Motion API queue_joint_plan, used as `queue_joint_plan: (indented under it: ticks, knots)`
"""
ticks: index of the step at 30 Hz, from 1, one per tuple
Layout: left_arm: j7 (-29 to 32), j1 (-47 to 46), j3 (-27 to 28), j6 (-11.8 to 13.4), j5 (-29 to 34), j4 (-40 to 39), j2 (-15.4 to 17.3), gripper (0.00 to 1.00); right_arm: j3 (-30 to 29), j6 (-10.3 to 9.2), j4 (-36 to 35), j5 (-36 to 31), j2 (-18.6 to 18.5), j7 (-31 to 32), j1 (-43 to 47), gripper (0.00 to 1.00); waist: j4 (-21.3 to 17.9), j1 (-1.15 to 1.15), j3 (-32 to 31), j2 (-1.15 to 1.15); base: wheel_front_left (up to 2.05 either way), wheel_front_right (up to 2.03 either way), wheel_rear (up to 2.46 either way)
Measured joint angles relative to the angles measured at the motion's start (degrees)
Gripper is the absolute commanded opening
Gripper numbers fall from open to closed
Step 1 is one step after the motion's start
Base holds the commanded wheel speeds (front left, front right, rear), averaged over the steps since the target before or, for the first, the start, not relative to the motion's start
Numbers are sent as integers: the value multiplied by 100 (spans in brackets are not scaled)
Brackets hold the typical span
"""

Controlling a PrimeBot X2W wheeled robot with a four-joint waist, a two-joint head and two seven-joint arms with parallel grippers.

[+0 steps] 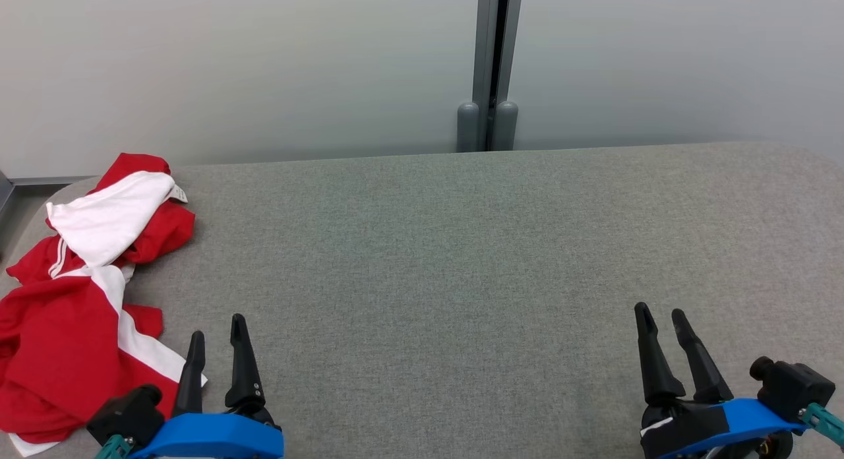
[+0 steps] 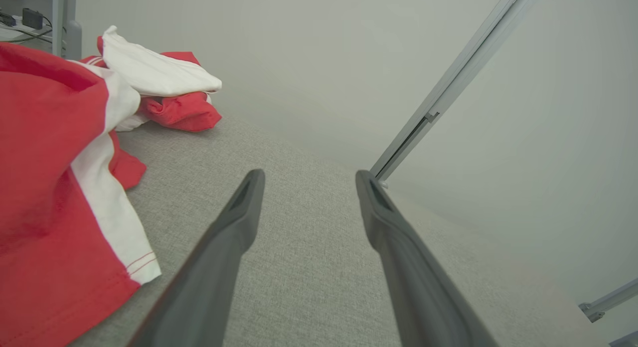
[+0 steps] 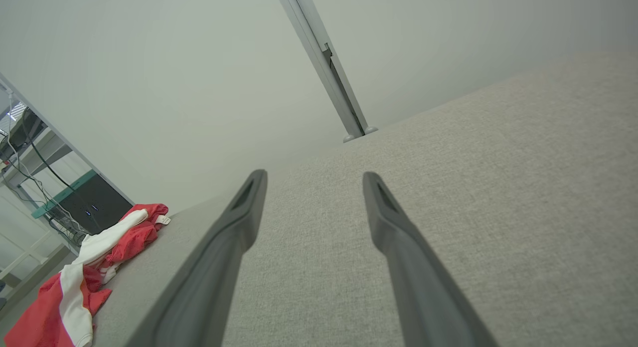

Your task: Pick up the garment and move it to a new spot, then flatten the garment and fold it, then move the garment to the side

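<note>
The red-and-white garment [image 1: 72,301] lies crumpled at the left end of the grey bench [image 1: 461,261], just beside the left hand [image 1: 217,326]. The right hand [image 1: 660,310] is well apart from it. Both hands gape wide, holding nothing. The right wrist view also takes in a dark cabinet [image 3: 84,207] with cables beyond the bench's end.

**A:** what's the room like from where you're standing?
**B:** pretty plain tbh. Grey fabric-topped table [image 1: 461,248], pale matte wall [image 1: 231,70] right behind it, grey metal post [image 1: 491,63] splitting the panels. Soft, even light.
</note>
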Motion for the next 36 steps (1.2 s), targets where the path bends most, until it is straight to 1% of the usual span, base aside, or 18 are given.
queue_joint_plan:
  ticks: [13, 17, 36]
  knots:
    - [-187, 4, -59, 141, 591, 246, 8, 100, 107, 1, 231, -798, -4, -190, -10, 100, 15, 0, 14, 0, 0, 0, 0]
    - [-237, 4, -75, 148, 737, 292, 9, 100, 111, 1, 265, -1007, -7, -230, -20, 100, 22, 0, 16, 0, 0, 0, 0]
    - [-448, 28, -194, 241, 1408, 409, 20, 100, 138, 2, 331, -1824, -13, -453, -32, 100, 25, 0, 33, 0, 0, 0, 0]
